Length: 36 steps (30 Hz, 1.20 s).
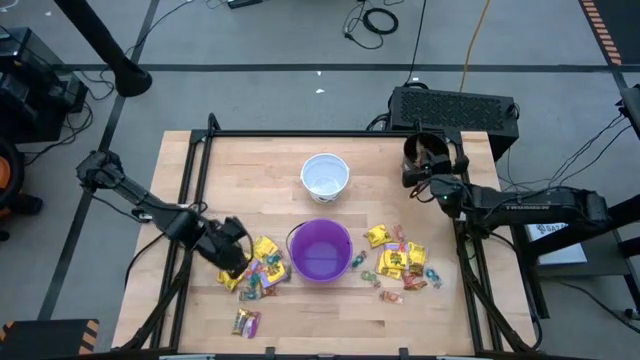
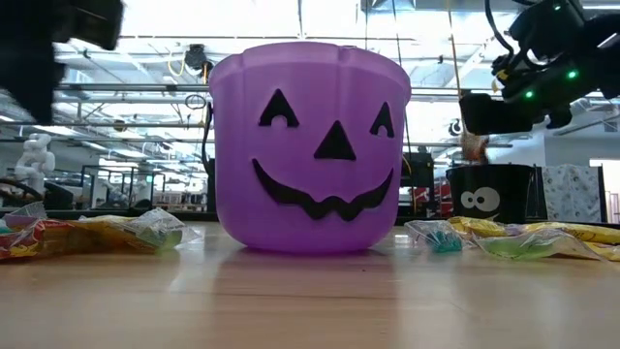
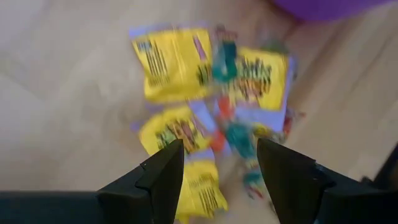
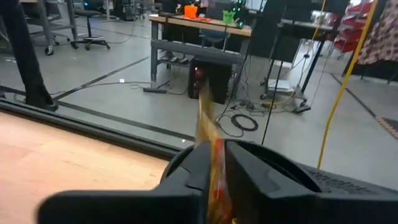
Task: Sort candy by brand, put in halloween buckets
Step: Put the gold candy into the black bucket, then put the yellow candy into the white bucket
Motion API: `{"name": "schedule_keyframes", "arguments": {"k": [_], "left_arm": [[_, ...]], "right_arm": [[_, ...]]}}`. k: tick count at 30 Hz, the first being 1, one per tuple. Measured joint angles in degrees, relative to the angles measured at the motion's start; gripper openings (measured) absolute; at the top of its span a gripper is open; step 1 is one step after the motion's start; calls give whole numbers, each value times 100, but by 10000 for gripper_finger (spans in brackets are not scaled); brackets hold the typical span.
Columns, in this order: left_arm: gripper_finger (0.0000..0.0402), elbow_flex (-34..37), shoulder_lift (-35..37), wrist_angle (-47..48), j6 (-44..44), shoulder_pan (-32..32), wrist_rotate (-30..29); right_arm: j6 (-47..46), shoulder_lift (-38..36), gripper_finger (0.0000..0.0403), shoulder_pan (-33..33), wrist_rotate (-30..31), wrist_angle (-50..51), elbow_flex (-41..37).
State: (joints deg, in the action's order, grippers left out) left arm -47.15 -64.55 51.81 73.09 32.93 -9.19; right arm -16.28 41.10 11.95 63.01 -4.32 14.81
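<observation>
Three buckets stand on the wooden table: white (image 1: 325, 175) at the far middle, purple (image 1: 320, 250) with a pumpkin face (image 2: 310, 145) in the near middle, black (image 1: 430, 148) at the far right. Candy lies in a left pile (image 1: 260, 265) and a right pile (image 1: 402, 260), mostly yellow packets. My left gripper (image 3: 221, 168) hangs open just above the left pile, its fingers pointing down and touching nothing. My right gripper (image 1: 420, 172) is beside the black bucket (image 2: 489, 199), shut on an orange-yellow candy (image 4: 212, 162). My right gripper pinches the orange-yellow wrapper (image 4: 211, 155) between its two fingers, which lie roughly level. One end of the wrapper (image 4: 203, 115) sticks out past the fingertips. The candy is lifted clear of the table, over the black bucket's rim.
A black box with a ridged top (image 1: 455, 105) sits beyond the table's far right corner. A dark metal frame (image 1: 300, 133) runs along the far edge and both sides. Two loose candies (image 1: 246, 322) lie near the front edge. Bare wood lies between the white bucket and the left rail.
</observation>
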Motion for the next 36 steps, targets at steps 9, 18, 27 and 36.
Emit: {"name": "schedule_keyframes", "arguments": {"k": [9, 18, 27, 36], "left_arm": [[211, 34, -31, -82, 1508, 1318, -27], [211, 32, -846, -68, 1922, 2315, 67], [211, 80, -1842, 610, 1509, 2461, 122], [211, 276, -1899, 528, 1315, 2650, -365]], "right_arm": [[537, -133, 186, 85, -434, -605, 46], [1241, -275, 229, -45, -792, -752, 332], [1248, -269, 224, -45, -1070, -745, 332], [1250, -269, 224, -45, -1087, -743, 332]]}}
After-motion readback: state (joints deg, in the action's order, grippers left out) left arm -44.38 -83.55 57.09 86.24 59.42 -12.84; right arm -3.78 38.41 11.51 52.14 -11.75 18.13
